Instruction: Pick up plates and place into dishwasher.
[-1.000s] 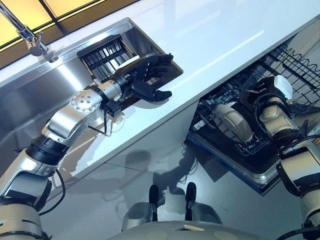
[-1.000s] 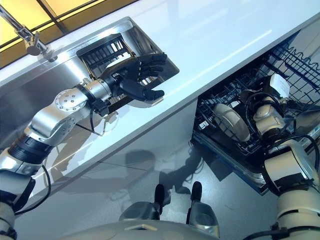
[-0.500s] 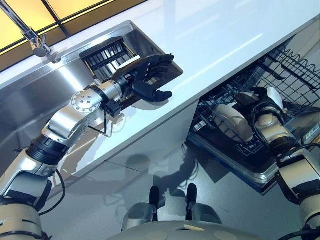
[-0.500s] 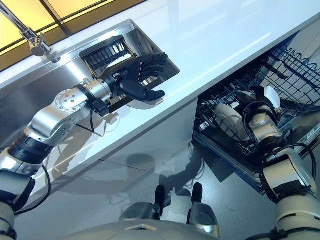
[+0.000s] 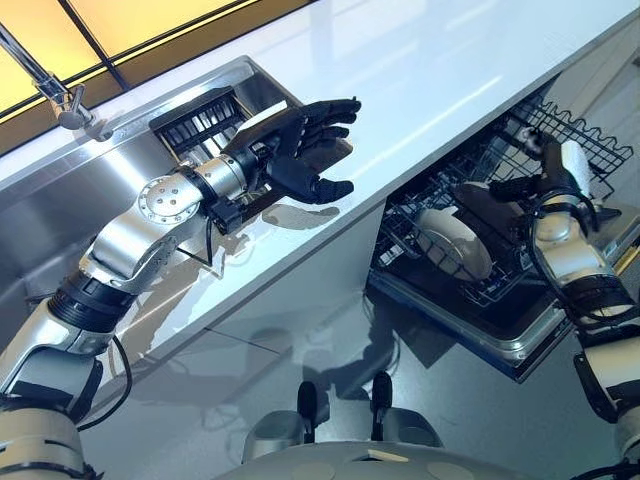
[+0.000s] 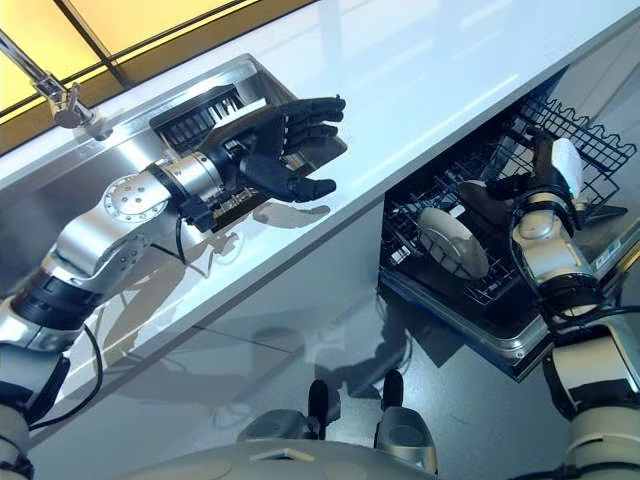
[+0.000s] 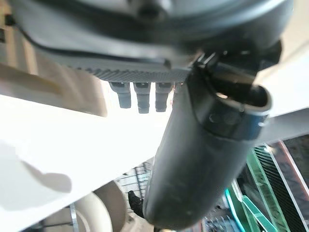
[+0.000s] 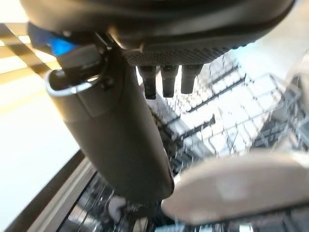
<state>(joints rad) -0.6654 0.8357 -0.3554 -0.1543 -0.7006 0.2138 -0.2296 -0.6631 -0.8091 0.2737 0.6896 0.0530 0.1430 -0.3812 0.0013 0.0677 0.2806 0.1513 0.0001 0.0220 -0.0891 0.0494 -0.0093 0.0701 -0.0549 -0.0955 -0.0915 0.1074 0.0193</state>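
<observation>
Because the sink point(image 5: 60, 190) lies at the left, close to the dishwasher point(image 5: 500, 330), the left hand point(image 5: 300, 150) hangs over the sink's corner by the dark rack point(image 5: 195, 115) — its fingers point(image 5: 335, 110) straight and spread, holding nothing, probably poised to reach for another plate, though I can make out none in the sink. The white surface point(image 5: 430, 60) runs from the sink toward the dishwasher, which stands open beneath its edge with the lower basket point(image 5: 590, 150) drawn out. Two plates stand on edge between the basket's tines, toward the sink side of the dishwasher, so they drain and leave room. The right hand point(image 6: 515, 195) hovers just beside those plates, over the basket — fingers relaxed and apart, thumb free, gripping nothing, which suggests the plates are already set.
</observation>
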